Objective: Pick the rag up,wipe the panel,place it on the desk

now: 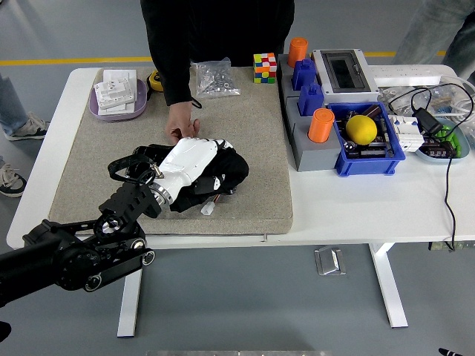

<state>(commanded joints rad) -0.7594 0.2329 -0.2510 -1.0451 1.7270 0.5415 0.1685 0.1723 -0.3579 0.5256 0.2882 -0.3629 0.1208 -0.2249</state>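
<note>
So the left hand (194,159) is pressed down on the black rag (223,174), white fingers curled over it and gripping it against the dark panel (215,194) underneath. All of that sits on the tan mat (252,126) covering the white surface (356,200). A person's hand (180,127) rests on the mat just behind the rag. The panel itself is mostly hidden.

Black rag (230,169), beige mat (252,133)
</note>
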